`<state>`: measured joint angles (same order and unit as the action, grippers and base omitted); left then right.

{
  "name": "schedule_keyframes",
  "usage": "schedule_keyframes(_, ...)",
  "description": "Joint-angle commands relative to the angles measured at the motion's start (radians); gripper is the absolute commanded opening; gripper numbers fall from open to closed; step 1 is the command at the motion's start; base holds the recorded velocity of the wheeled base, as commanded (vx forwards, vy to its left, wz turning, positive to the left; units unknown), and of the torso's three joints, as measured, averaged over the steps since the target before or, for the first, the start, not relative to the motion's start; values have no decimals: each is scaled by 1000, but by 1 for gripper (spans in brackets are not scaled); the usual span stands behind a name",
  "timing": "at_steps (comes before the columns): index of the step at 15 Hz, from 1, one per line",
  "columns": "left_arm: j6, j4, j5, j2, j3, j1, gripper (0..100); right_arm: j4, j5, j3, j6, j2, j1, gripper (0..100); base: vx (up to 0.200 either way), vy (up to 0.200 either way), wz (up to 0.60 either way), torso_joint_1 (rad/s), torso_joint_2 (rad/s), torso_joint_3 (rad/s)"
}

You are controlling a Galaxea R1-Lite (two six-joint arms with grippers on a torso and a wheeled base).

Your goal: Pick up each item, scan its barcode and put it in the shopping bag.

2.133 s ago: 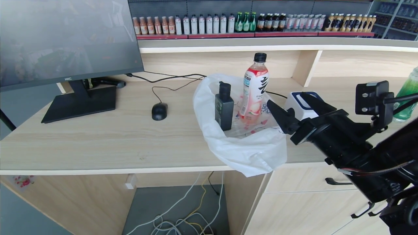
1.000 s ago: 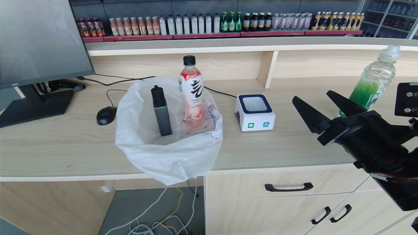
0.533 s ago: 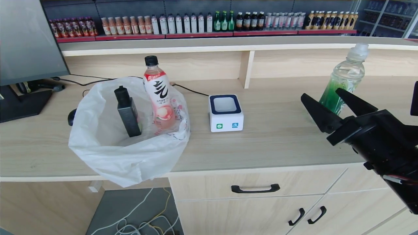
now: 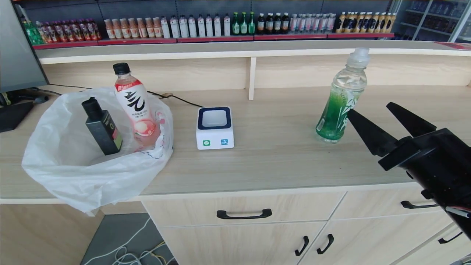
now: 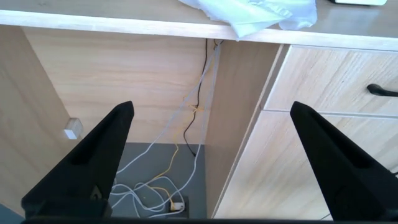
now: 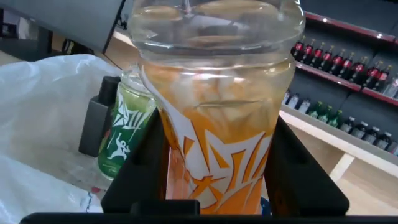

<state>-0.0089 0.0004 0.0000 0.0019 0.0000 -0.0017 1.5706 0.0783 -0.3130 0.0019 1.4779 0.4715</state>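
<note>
— Where do our items stand around the scanner?
— Left of the scanner, just beside it and not touching, we have the shopping bag. It is open at the top and slumps over the front edge of the counter. Two things stand in it. A dark bottle is on the side farther from the scanner, and a pink-labelled bottle with a black cap is on the nearer side.
— And to the scanner's right?
— A green bottle with a pale cap stands upright on the counter, well apart from the scanner. Our right gripper is farther from the scanner than that bottle, just beside it and pointing toward it. We cannot say whether it touches.
— Is it grasping anything?
— We cannot tell. From the head camera nothing sits in it. Its own wrist camera, though, has an orange-labelled bottle close up between its dark sides. The two views disagree.
— And our left gripper?
— Released, its fingers spread wide with nothing between them. It hangs lower than the scanner, below the counter top. It faces the recess under the bag's overhang, where cables lie on the floor beside a drawer front.
— Anything behind the scanner?
— Far behind it, a shelf row of bottles.
</note>
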Motion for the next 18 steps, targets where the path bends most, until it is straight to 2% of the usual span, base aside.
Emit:
schedule_keyframes(1,0,0,0,0,0,0,100,0,0,3,0,-7,-1,100,0,-200,0,2,2,2)
schedule_keyframes(8,3,0,-2,0,0,0,100,0,0,11,0,-5,-2,100,0,-200,0,2,4,3)
schedule_keyframes(11,4,0,0,0,0,0,100,0,0,-12,4,71,44,100,0,0,0,0,0,0)
schedule_keyframes(15,4,0,0,0,0,0,100,0,6,-152,-5,233,134,100,0,0,0,0,0,0)
schedule_keyframes(18,4,0,0,0,0,0,100,0,95,-239,24,323,134,100,0,0,0,0,0,0)
